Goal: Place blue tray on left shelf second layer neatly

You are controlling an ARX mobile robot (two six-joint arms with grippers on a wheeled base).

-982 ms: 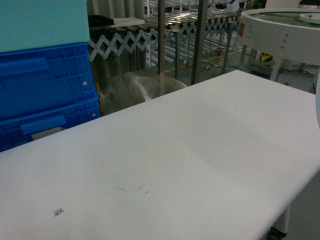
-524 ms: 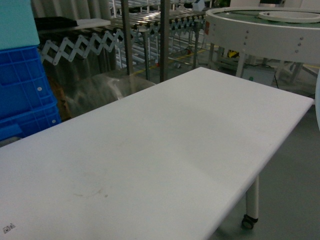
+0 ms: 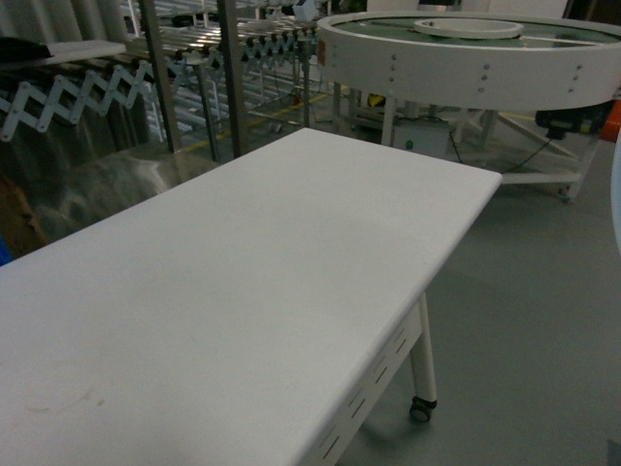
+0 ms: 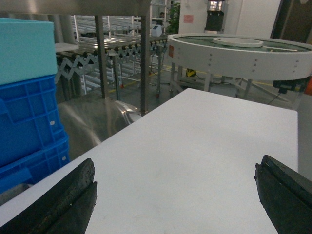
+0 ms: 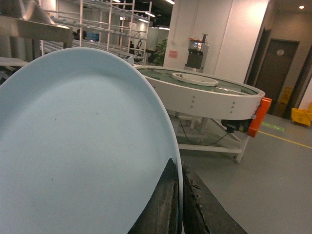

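The blue tray [image 5: 73, 146], a pale sky-blue dish, fills the left of the right wrist view, standing on edge. My right gripper [image 5: 179, 168] is shut on its rim, one finger on each side. A thin pale sliver of the tray [image 3: 617, 194] shows at the right edge of the head view. My left gripper [image 4: 175, 195] is open and holds nothing, its fingers [image 4: 63, 204] wide apart above the white table [image 4: 204, 146]. The left shelf [image 4: 145, 58] is a shiny steel rack beyond the table's far edge. I cannot tell which tier is its second layer.
Deep-blue crates [image 4: 29, 126] with a teal box [image 4: 24, 48] on top stand on the rack's steel tier at the left. A round white conveyor [image 3: 466, 53] stands beyond the table's far end. Grey floor [image 3: 543, 330] lies to the right of the table. Roller conveyors [image 3: 78, 87] run behind the rack.
The head view has swung to the right. The blue crates have slid out of its left side, and the round conveyor and floor have come further into view.
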